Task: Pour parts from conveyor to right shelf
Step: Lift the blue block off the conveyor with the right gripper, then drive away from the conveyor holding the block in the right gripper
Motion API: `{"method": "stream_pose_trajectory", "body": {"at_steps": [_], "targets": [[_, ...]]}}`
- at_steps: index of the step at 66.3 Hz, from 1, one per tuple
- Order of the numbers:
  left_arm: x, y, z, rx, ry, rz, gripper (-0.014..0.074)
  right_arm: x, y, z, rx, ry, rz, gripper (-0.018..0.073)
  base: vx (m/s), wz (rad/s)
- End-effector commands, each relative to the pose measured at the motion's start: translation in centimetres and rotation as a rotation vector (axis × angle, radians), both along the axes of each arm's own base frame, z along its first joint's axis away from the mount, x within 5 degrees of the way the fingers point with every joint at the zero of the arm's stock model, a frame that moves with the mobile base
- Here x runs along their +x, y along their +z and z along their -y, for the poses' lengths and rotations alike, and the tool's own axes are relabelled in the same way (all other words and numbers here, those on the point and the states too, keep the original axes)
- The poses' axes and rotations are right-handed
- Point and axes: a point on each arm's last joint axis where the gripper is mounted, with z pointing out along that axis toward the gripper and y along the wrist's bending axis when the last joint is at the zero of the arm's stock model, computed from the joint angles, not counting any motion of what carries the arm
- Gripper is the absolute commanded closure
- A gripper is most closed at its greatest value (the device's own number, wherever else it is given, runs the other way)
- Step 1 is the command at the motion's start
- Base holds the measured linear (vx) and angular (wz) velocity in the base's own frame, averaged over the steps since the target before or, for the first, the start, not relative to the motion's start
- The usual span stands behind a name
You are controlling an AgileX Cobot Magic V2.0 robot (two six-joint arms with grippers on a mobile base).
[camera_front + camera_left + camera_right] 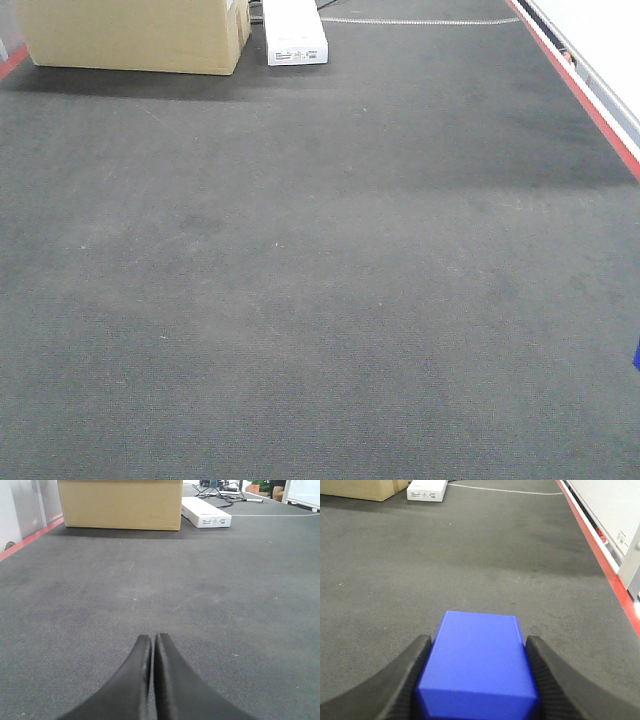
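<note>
**Finding 1, part.** One blue block (477,665) is present. It sits squarely between the jaws of the right gripper (479,641), which press on its left and right faces. Its longer side appears to run forward along the jaws. It is held well above the conveyor (300,280).

**Finding 2, left gripper** (151,639). Its jaws are pressed together with nothing between them, well above the belt.

**Finding 3, direction.** The right shelf is not in view. The belt's right edge, marked by a red strip (600,555), lies right of the held block. In my judgement the right arm is the nearer one.

**Finding 4, count.** There is one cardboard box (130,35) and one white carton (295,35), both at the belt's far edge. No loose parts are seen.
</note>
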Motion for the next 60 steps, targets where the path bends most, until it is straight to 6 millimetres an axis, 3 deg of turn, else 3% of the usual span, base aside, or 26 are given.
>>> {"method": "stream_pose_trajectory", "body": {"at_steps": [1, 60], "targets": [[-0.09, 1.42, 0.05, -0.016, -0.007, 0.108, 0.0603, 0.16, 1.37, 0.21, 0.001, -0.026, 0.085, 0.0564, 0.00, 0.00], [-0.09, 1.42, 0.05, -0.016, -0.006, 0.108, 0.0603, 0.16, 1.37, 0.21, 0.001, -0.026, 0.085, 0.0564, -0.02, 0.00]]}}
